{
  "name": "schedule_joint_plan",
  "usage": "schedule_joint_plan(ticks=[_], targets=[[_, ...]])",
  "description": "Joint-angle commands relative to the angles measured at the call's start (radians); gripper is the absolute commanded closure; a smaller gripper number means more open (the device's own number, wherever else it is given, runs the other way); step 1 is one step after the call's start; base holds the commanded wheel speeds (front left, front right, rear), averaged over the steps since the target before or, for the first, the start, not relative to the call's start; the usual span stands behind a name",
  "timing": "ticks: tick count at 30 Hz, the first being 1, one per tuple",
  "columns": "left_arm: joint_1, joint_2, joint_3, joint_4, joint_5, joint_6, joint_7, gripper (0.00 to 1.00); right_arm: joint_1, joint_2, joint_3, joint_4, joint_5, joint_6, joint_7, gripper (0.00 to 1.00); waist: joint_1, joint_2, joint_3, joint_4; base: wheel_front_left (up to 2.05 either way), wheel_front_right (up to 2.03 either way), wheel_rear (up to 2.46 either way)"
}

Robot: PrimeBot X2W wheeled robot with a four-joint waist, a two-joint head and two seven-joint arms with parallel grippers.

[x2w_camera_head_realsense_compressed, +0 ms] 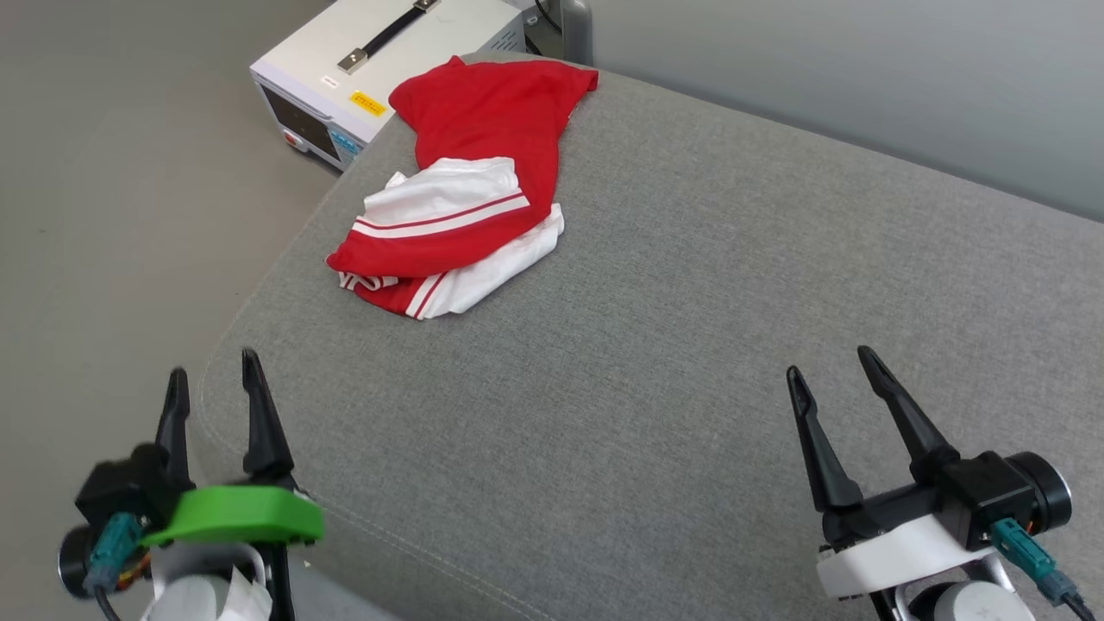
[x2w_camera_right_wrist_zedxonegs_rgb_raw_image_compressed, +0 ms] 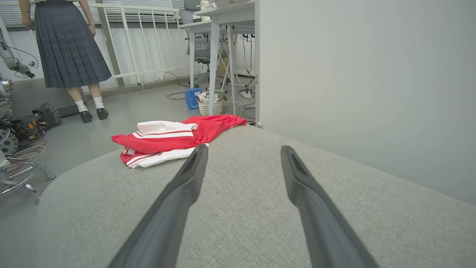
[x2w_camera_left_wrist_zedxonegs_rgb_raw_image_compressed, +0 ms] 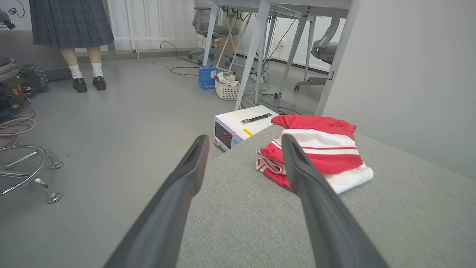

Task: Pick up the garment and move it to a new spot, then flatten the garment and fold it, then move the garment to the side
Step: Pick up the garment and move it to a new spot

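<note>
Head view is showing the garment (x2w_camera_head_realsense_compressed: 496, 129) lying crumpled at the far left corner of the grey cushion (x2w_camera_head_realsense_compressed: 655, 345). The left gripper (x2w_camera_head_realsense_compressed: 214, 364) is hovering at the cushion's near left edge and the right gripper (x2w_camera_head_realsense_compressed: 827, 362) over its near right part. Both are holding their fingers spread apart, gripping nothing.

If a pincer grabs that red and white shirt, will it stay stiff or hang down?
Likely hang limp: the garment lies crumpled in soft folds on the grey cushion. It looks thin, so probably light. Its layers overlap, so a pinch might lift only the top one.
</note>
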Motion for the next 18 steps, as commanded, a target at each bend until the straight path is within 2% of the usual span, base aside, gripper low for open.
schedule_joint_plan(ticks=[1,5,11,15,18], targets=[[-0.061,-0.002,0.013,-0.002,0.018,-0.028,-0.006,0.00,-0.029,-0.015,0.000,-0.012,-0.006,-0.001,-0.006,0.00,0.0000,0.0000,0.030,-0.016,0.00,0.00,0.00],[-0.214,0.039,0.045,0.025,0.044,-0.089,-0.006,0.00,-0.076,-0.052,0.004,-0.037,-0.016,-0.001,-0.006,0.00,0.0000,0.0000,0.104,-0.045,0.00,0.00,0.00],[-0.466,0.154,0.019,0.111,0.024,-0.128,-0.006,0.00,-0.150,-0.097,-0.010,-0.088,-0.025,-0.001,-0.006,0.00,0.0000,0.0000,0.215,-0.088,0.00,0.00,0.00],[-0.622,0.247,-0.049,0.178,-0.037,-0.134,0.055,0.00,-0.185,-0.116,-0.013,-0.115,-0.028,-0.001,-0.006,0.00,0.0000,0.0000,0.272,-0.114,0.00,0.00,0.00],[-0.729,0.331,-0.160,0.210,-0.119,-0.135,0.165,0.00,-0.205,-0.130,-0.011,-0.130,-0.029,-0.001,-0.006,0.00,0.0000,0.0000,0.304,-0.131,0.00,0.00,0.00]])
